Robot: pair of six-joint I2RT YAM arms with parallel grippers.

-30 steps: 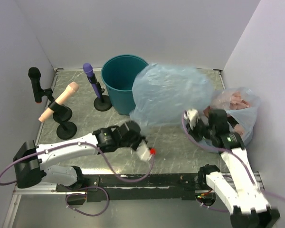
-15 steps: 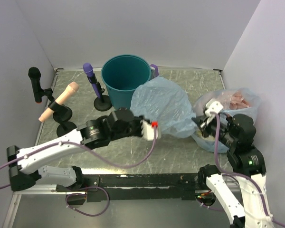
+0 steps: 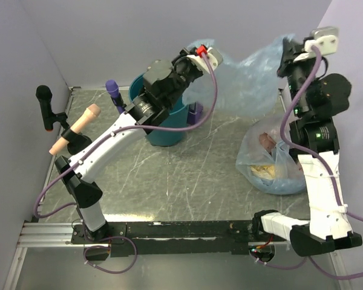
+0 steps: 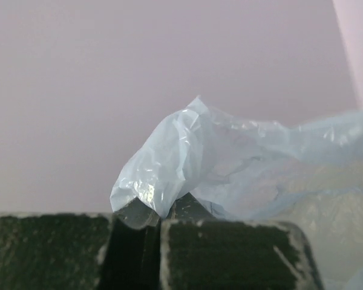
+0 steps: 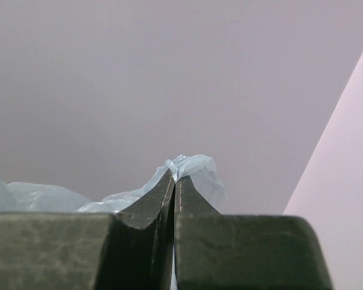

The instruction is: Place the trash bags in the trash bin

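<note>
The trash bag (image 3: 249, 78), thin and pale blue, is stretched in the air between my two raised grippers, up against the back wall. My left gripper (image 3: 192, 51) is shut on its left corner, above the trash bin (image 3: 172, 132), a teal bucket largely hidden under that arm. My right gripper (image 3: 288, 54) is shut on the bag's right corner. In the left wrist view the trash bag (image 4: 187, 160) bunches out over the left gripper (image 4: 160, 208). In the right wrist view a tuft of the trash bag (image 5: 196, 171) sticks out of the closed right gripper (image 5: 174, 179).
A clear bag (image 3: 271, 158) stuffed with yellow and pink items lies at the right, beside the right arm. A black microphone (image 3: 44, 98), a beige one (image 3: 78, 125) and a purple one (image 3: 112, 90) stand on stands at the left. A small purple object (image 3: 197, 111) sits beside the bin.
Both arms have lifted steeply from the table, carrying the pale-blue bag up and back. It now hangs spread between them, with its left end over the bin.
</note>
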